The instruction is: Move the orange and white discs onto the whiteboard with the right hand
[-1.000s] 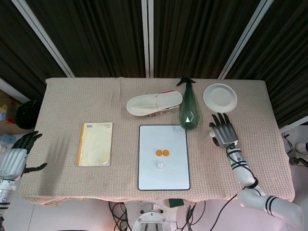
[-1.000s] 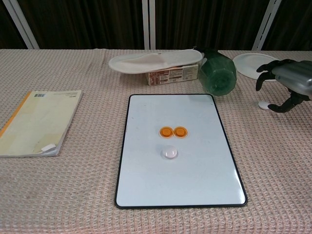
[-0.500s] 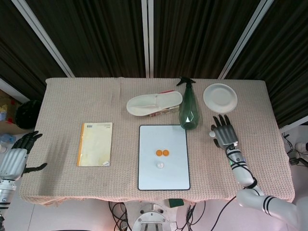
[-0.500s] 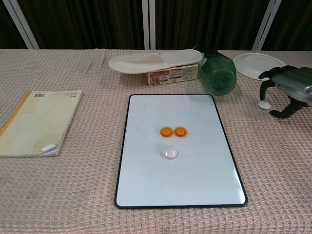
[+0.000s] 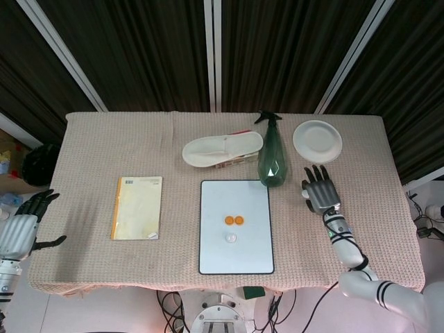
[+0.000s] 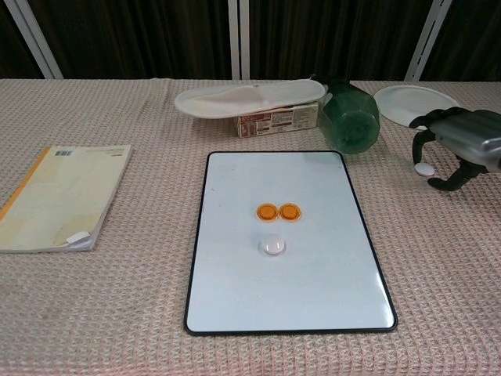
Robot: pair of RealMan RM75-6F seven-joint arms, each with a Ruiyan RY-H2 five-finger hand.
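Two orange discs (image 6: 267, 211) (image 6: 290, 211) lie side by side on the whiteboard (image 6: 290, 298), and a white disc (image 6: 272, 246) sits just below them. In the head view the orange pair (image 5: 234, 220) shows mid-board (image 5: 236, 257). A second white disc (image 6: 424, 168) lies on the cloth right of the board. My right hand (image 6: 462, 145) (image 5: 320, 191) arches over this disc with one fingertip at it and the thumb apart; it grips nothing. My left hand (image 5: 21, 232) hangs off the table's left edge with its fingers apart and nothing in them.
A green spray bottle (image 6: 351, 117) lies on its side just behind the board's far right corner, close to the right hand. Behind the hand is a white plate (image 6: 415, 102). A white slipper (image 6: 250, 98) rests on a small box (image 6: 278, 120). A yellow notebook (image 6: 59, 196) lies at the left.
My right hand has come down and slightly left over the loose white disc, its fingers curving in around it. The disc, the board and the left hand have not moved.
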